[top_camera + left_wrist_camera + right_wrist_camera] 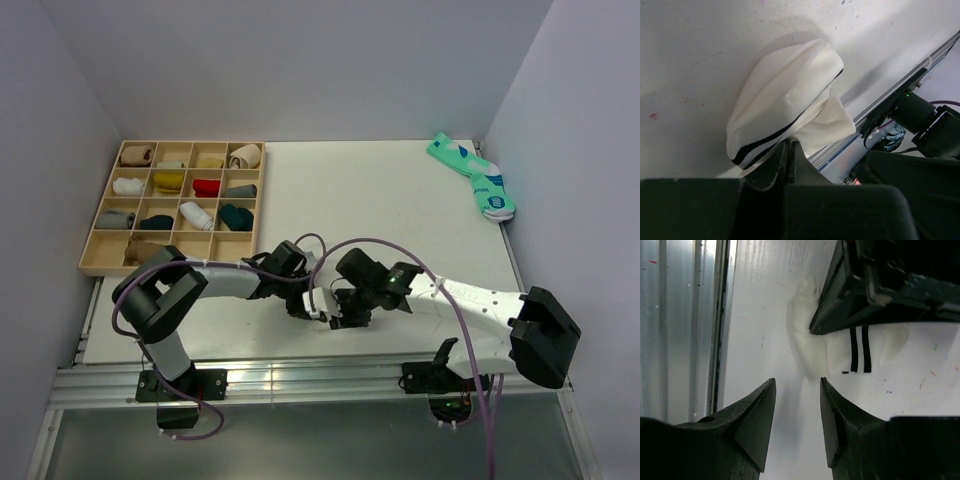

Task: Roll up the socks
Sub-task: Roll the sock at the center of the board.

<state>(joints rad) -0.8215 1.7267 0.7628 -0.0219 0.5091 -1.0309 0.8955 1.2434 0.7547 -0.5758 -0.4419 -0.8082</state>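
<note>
A short white sock with dark cuff stripes [785, 100] lies bunched into a loose roll near the table's front edge. My left gripper [790, 144] is shut, its tips pinching the sock's lower edge by the stripes. In the right wrist view the left gripper covers much of the sock [807, 347], and two stripes show below it. My right gripper [797, 383] is open, just short of the sock, with nothing between its fingers. From above, both grippers [303, 298] [347, 316] meet at the front middle. The teal pair of socks [472, 176] lies flat at the back right.
A wooden tray [92, 262] with many compartments at the back left holds several rolled socks. A brownish piece [147, 251] lies in its near left compartment, partly behind the left arm. The metal rail [690, 315] at the table's front edge runs close beside the sock.
</note>
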